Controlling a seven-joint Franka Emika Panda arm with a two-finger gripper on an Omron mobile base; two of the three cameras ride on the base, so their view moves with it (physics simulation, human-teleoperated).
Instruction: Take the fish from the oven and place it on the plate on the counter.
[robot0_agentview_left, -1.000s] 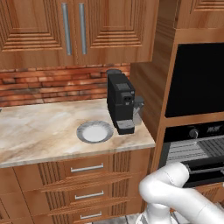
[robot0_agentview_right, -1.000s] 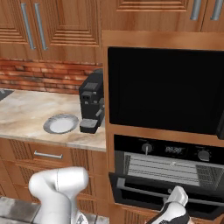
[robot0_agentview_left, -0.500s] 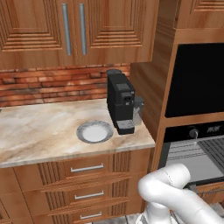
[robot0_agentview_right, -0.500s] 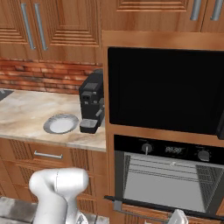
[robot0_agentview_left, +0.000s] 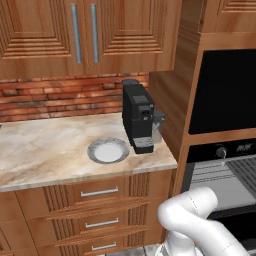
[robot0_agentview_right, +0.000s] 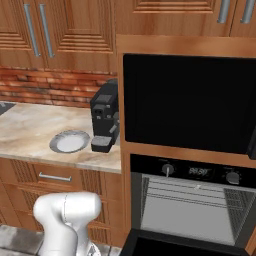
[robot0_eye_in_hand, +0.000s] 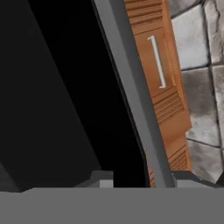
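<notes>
Beige counter (robot0_agentview_left: 45, 150) with plate (robot0_agentview_left: 108, 150); oven (robot0_agentview_right: 192, 200) open, claw (robot0_eye_in_hand: 140, 178) at its door.

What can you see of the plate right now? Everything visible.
The plate is round and shallow, with a grey rim and a white centre, and looks ceramic. It lies flat and upright on the beige marbled counter, near the front edge above the wooden drawers. Nothing is on it. The black coffee machine stands just beside it on the oven side, very close; contact can't be told. The right base view shows the same.
</notes>
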